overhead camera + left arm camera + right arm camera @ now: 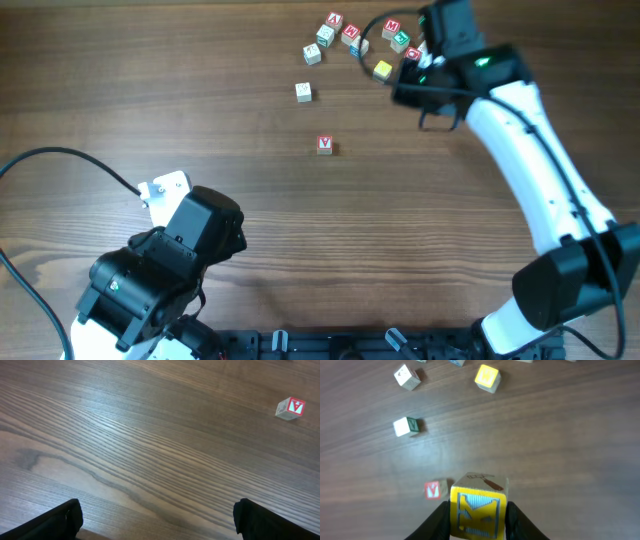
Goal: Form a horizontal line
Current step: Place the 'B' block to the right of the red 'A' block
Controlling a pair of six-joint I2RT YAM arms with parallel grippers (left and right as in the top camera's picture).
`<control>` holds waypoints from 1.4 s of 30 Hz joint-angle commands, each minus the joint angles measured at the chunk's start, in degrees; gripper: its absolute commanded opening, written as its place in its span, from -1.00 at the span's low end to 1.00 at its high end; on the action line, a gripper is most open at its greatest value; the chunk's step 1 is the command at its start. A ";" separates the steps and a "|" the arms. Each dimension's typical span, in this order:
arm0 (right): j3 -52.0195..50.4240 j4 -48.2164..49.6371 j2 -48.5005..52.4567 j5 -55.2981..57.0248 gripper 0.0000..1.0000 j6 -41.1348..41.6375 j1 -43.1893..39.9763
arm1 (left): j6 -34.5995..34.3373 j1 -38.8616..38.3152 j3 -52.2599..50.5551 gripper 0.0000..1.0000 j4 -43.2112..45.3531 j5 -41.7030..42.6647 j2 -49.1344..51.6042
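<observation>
Your right hand (479, 522) is closed on a yellow block (479, 509), with a finger (436, 521) pressed against each side. The face toward the wrist camera shows a large letter over stripes. I cannot tell whether that block touches the worktop (150, 80) or hangs just above it.

From overhead, the right arm reaches to the far right part of the worktop, beside a loose cluster of blocks (350, 34) that lie scattered, not in a row. A second yellow block (382, 70) sits at the near edge of that cluster, close to the arm. A pale block (303, 91) lies apart to the left of it, and a red block (324, 145) lies alone, nearer the middle of the worktop.

Your left hand (157, 517) is open. Its two dark fingers (55, 522) stand at the bottom corners of the wrist view with bare wood between them, gripping nothing. A block with a red letter (291, 408) lies well ahead of it, at the right edge of that view. The left arm sits at the near left corner, well away from the cluster.
</observation>
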 commanded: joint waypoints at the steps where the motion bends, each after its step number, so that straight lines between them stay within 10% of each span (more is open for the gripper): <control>1: -10.08 7.85 0.70 0.28 -0.35 -1.60 1.46 | -1.18 0.11 -0.15 1.00 0.02 -0.94 -0.04; 15: -25.16 32.48 0.70 2.29 -0.24 -5.86 10.19 | -1.18 0.11 -0.15 1.00 0.02 -0.94 -0.04; 27: -24.57 32.68 0.52 2.25 0.73 0.22 10.14 | -1.18 0.11 -0.15 1.00 0.02 -0.94 -0.04; 42: -3.32 14.91 -4.39 5.05 0.99 -9.27 3.30 | -1.18 0.11 -0.15 1.00 0.02 -0.94 -0.04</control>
